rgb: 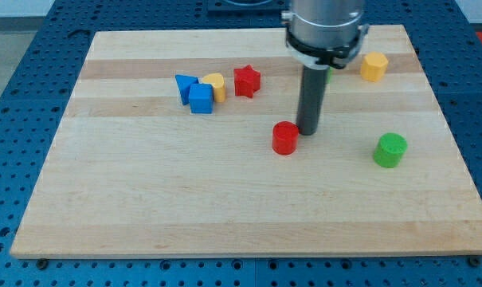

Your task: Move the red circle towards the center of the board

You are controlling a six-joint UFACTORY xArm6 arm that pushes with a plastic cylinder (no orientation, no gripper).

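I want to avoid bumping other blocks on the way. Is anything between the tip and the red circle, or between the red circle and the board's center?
Nothing visible. My tip sits right beside the red circle, on its upper right. The red circle already lies near the middle of the board, and no block crowds it.

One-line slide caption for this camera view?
My tip sits just right of the red circle, near the wooden board's centre.

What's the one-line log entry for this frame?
my tip: at red circle, its upper-right side, about touching | red circle: near board centre | green cylinder: to the view's right, apart
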